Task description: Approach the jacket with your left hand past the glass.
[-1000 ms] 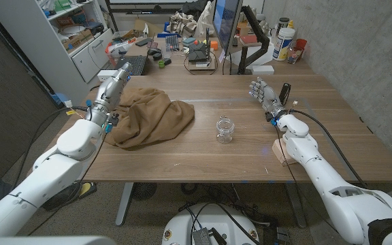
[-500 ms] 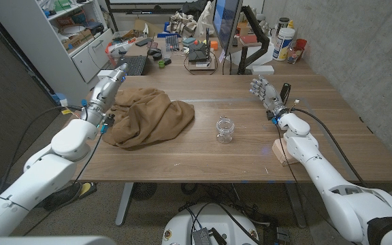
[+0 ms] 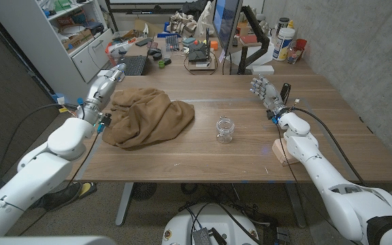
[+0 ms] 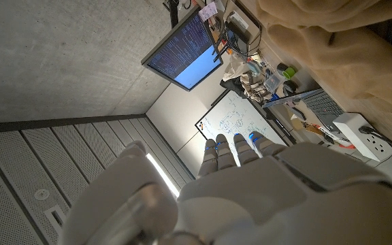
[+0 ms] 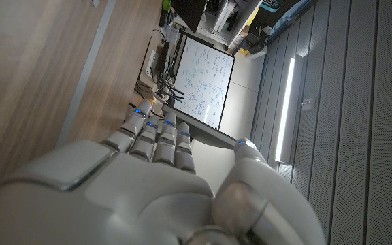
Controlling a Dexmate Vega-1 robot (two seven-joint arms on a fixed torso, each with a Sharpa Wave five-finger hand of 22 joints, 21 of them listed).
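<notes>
We see the brown jacket (image 3: 148, 116) lying in a heap on the left part of the wooden table (image 3: 209, 153). Our left hand (image 3: 103, 87) is up at the jacket's far left edge, its fingers straight and holding nothing. The glass (image 3: 224, 128) stands in the middle, apart from the jacket. Our right hand (image 3: 265, 91) waits on the right with fingers apart and empty.

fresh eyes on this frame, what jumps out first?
The rumpled brown jacket heaped on the table's left half, with the left hand raised at its far-left edge. Then the small clear glass standing alone mid-table. The right hand stands with fingers apart at the far right, holding nothing.
</notes>
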